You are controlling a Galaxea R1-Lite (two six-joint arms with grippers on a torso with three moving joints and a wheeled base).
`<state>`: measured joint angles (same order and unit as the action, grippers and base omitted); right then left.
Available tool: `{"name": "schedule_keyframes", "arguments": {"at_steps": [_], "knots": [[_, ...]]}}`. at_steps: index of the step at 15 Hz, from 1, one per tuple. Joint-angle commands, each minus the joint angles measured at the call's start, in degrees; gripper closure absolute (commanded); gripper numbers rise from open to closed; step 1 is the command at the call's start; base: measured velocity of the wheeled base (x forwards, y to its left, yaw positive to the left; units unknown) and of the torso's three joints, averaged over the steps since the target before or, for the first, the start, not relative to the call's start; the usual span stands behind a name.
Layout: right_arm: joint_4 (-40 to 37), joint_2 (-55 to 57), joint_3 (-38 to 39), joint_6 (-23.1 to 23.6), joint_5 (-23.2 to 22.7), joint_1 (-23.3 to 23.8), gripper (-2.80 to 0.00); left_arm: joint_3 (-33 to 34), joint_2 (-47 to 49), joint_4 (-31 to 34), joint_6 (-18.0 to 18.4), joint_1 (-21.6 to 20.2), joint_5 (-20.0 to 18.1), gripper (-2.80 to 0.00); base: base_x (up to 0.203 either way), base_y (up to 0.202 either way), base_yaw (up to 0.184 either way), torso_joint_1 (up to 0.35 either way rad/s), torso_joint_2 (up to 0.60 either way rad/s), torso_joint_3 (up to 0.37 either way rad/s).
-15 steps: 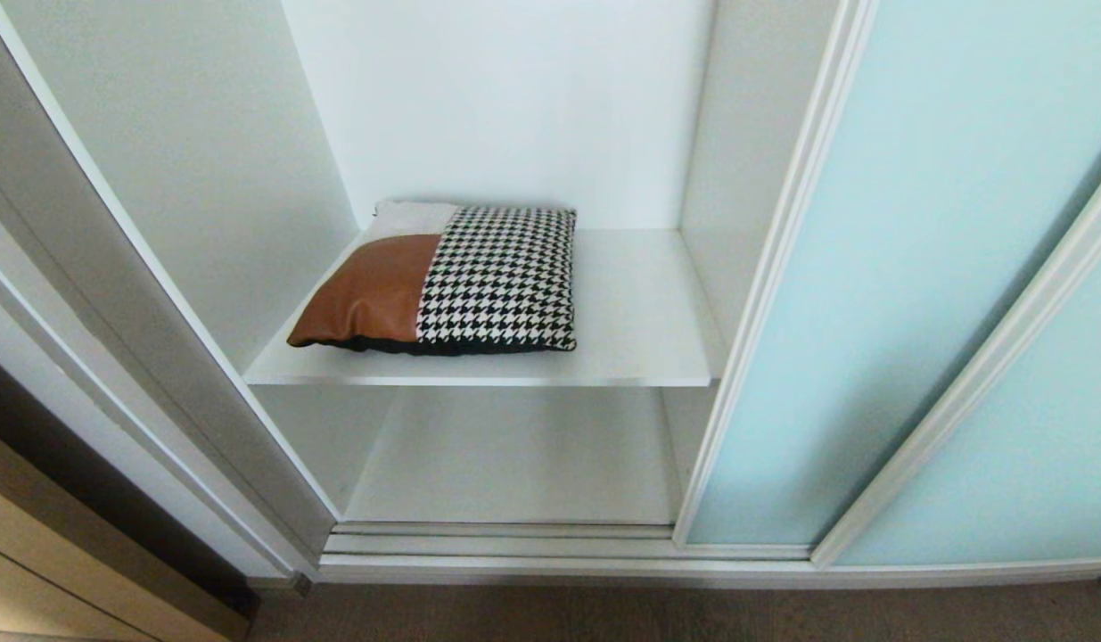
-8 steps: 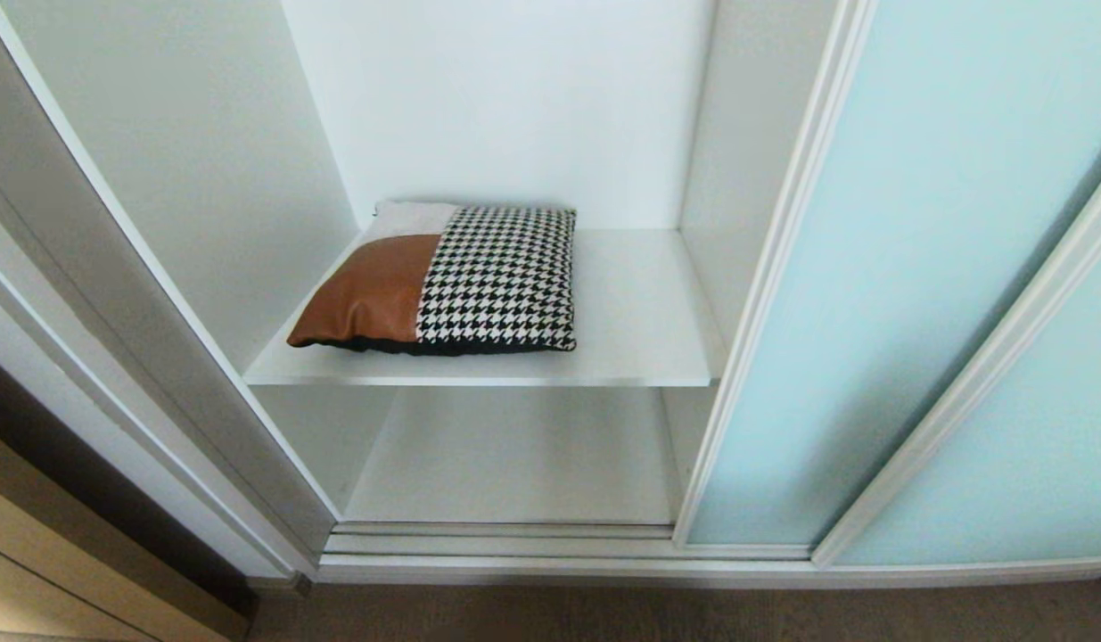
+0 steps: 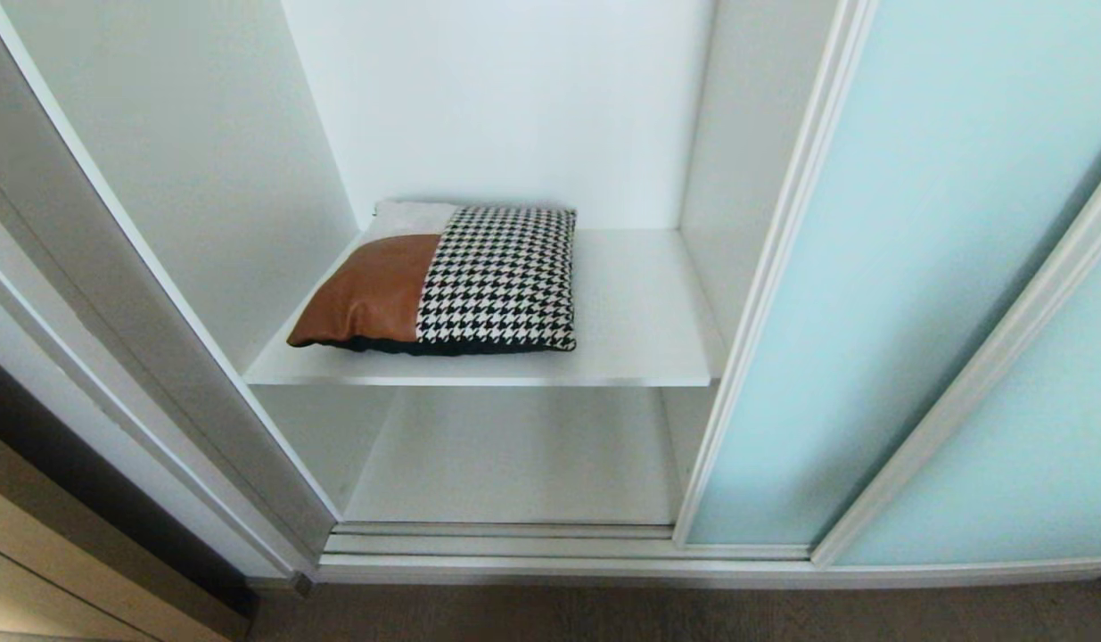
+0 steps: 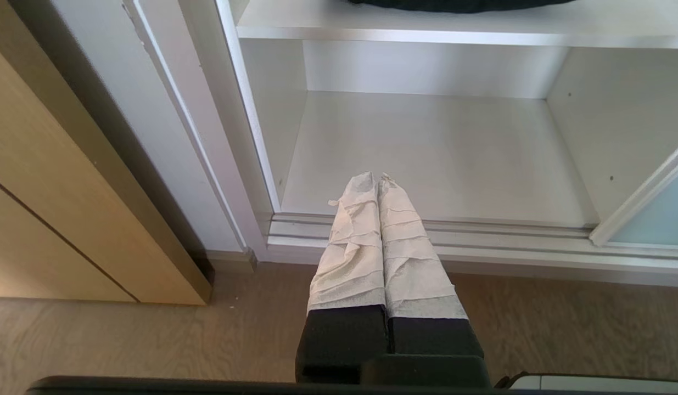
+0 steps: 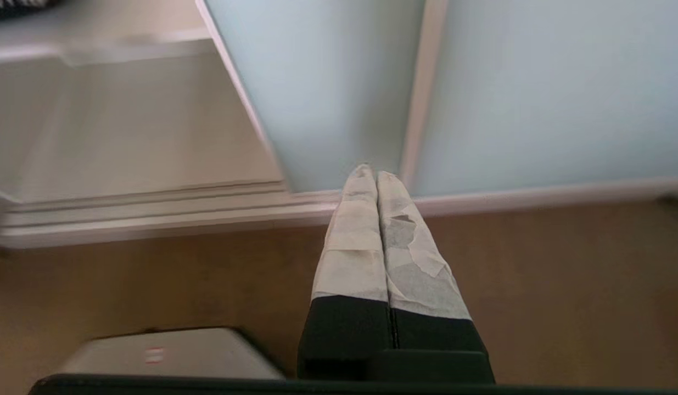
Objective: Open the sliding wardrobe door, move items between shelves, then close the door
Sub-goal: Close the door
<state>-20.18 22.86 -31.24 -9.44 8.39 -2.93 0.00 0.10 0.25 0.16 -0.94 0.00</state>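
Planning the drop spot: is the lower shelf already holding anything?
No, the lower shelf lies bare, and the cushion sits on the shelf above.

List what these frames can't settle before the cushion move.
- Cushion: its black underside is hidden against the upper shelf in the head view; the left wrist view cuts off all but a dark edge.
- Sliding door: top cut off by the head view's edge.
- Both pincers: outside the head view.
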Motion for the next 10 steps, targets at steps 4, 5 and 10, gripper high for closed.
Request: {"name": "schedule_keyframes", "arguments": {"at_steps": [4,5,10], "knots": [[1.33,19.71,-8.71,-8.76,-2.02,-1.45,0.00,0.09,0.08,0.01,0.02,-0.03,0.00,0.00,0.000,0.000,0.000,0.000,0.00,0.000],[3.57,22.36,-9.20,-9.62,-2.78,-1.34,0.00,0.09,0.08,0.01,0.02,-0.03,0.00,0.00,0.000,0.000,0.000,0.000,0.00,0.000],[17.40,34.45,-10.37,-9.70,-8.52,10.15,0.00,0.09,0.08,0.01,0.02,-0.03,0.00,0.00,0.000,0.000,0.000,0.000,0.00,0.000]]}}
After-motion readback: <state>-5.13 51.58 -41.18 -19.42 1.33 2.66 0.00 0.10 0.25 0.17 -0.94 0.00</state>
